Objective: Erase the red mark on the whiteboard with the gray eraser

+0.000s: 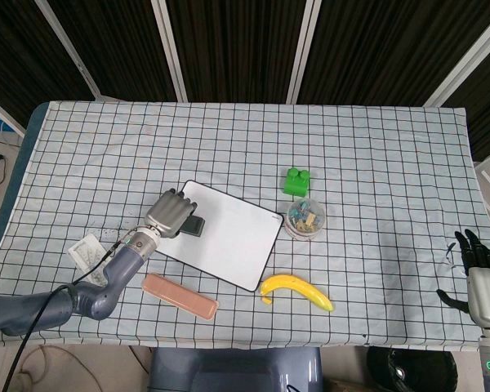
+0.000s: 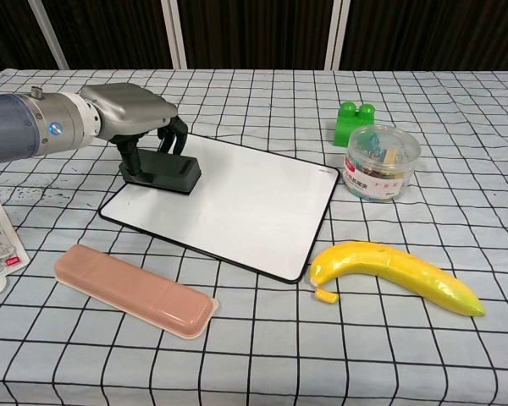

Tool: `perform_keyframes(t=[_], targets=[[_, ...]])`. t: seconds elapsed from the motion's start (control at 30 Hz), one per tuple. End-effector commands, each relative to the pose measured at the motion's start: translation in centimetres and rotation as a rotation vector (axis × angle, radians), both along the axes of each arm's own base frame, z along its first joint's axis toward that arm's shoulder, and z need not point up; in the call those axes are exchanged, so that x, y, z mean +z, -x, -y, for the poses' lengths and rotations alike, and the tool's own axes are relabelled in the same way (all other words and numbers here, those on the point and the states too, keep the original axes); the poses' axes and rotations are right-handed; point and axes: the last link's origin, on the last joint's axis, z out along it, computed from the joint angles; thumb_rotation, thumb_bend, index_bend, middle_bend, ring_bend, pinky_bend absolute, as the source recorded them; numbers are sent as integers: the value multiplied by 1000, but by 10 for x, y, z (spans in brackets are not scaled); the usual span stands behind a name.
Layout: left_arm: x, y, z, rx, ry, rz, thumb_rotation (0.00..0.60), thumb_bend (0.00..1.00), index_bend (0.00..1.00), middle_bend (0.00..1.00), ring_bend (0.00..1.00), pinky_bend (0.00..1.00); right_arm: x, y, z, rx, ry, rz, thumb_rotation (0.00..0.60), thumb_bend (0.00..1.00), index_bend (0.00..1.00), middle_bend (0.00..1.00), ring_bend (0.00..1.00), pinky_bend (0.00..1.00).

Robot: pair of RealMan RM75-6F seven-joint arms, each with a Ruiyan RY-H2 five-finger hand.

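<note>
The left hand [image 2: 131, 114] is gripping the gray eraser [image 2: 162, 172], its arm reaching in low from the left. The right hand [image 1: 479, 273] is hanging idle, fingers spread.

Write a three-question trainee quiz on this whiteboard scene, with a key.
1. True or false: the left robot hand holds the eraser on the whiteboard.
2. Which thing lies nearest the banana? A) green block B) whiteboard C) pink case
3. Fill in: the clear tub of small items stands just in front of the green ____.

Key: 1 true; 2 B; 3 block.
</note>
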Motion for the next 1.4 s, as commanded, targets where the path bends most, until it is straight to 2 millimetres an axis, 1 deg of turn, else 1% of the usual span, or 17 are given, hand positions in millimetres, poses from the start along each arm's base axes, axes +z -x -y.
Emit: perform_keyframes(t=[0.03,0.37,0.53,0.73,0.9,1.1,1.17,1.23,1.33,1.4], targets=[[-4,-1,-2,-9,-5,5,600,277,467,491,277,330,0,0,0,-1,0,1,600,30,0,84,168,183],[-14,-7,-20,-15,-40,-2,600,277,469,493,277,330,1,1,0,-3,0,2,600,30,0,84,168,183],[-16,-12,-29,-14,-60,8,600,277,470,496,278,330,0,1,0,-4,-3,2,600,29,0,84,168,183],[-18,-14,-39,15,-68,24,600,277,471,496,277,330,0,1,0,-6,-3,4,600,30,0,84,168,183],[-19,-17,-42,11,-68,20,600,277,472,497,277,330,1,1,-1,-6,-2,2,600,29,0,84,168,183],[-7,-15,-43,16,-87,39,600,277,471,496,277,330,2,1,-1,-4,2,3,600,30,0,84,168,183],[3,-14,-43,11,-99,43,600,277,472,496,277,330,2,1,-1,-4,2,4,600,31,0,84,168,183],[13,-13,-42,-12,-108,29,600,277,473,497,277,330,2,1,-1,-2,1,4,600,31,0,84,168,183],[37,-7,-37,-64,-122,-25,600,277,471,497,277,330,1,0,-1,1,0,3,600,30,0,84,168,183],[54,2,-33,-80,-133,-67,600,277,471,496,278,330,1,0,-1,2,2,3,600,30,0,84,168,183]])
